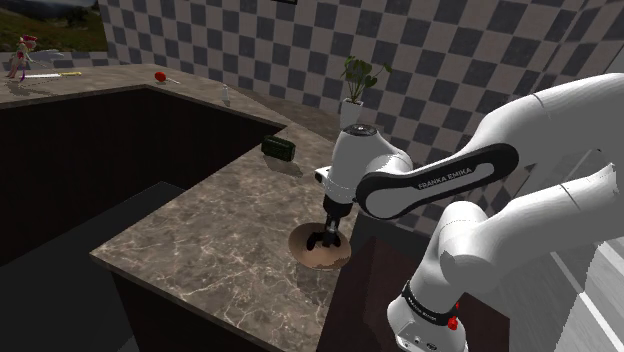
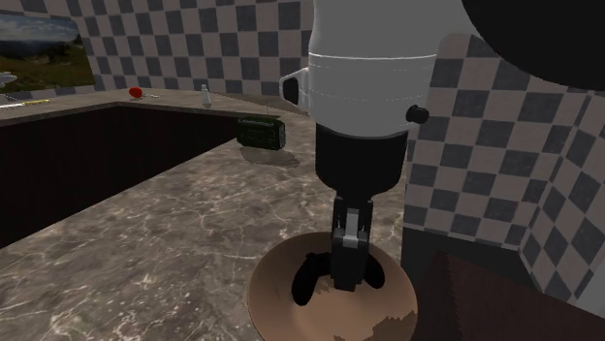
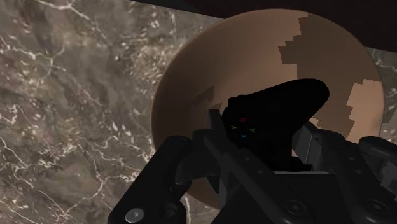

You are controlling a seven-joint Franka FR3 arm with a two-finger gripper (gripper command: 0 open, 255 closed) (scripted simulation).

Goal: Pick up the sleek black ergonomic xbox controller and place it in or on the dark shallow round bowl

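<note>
A brown shallow round bowl (image 1: 310, 257) (image 2: 281, 295) (image 3: 191, 83) lies near the edge of the marble counter, just in front of the arm's stand. The black controller (image 1: 321, 241) (image 2: 308, 278) (image 3: 280, 111) hangs inside the bowl's rim, low over its floor, grips pointing down. My gripper (image 1: 327, 238) (image 2: 350, 274) (image 3: 261, 143) reaches straight down into the bowl and is shut on the controller, with the black fingers clasping its middle from both sides. Small coloured buttons show on the controller's face in the wrist view.
A dark green box (image 1: 278, 147) (image 2: 260, 132) sits farther back on the counter (image 1: 220, 220). A potted plant (image 1: 355, 90) stands by the checkered wall. A red object (image 1: 158, 75) (image 2: 136, 92) and a small white bottle (image 1: 226, 95) (image 2: 205, 95) lie on the far counter.
</note>
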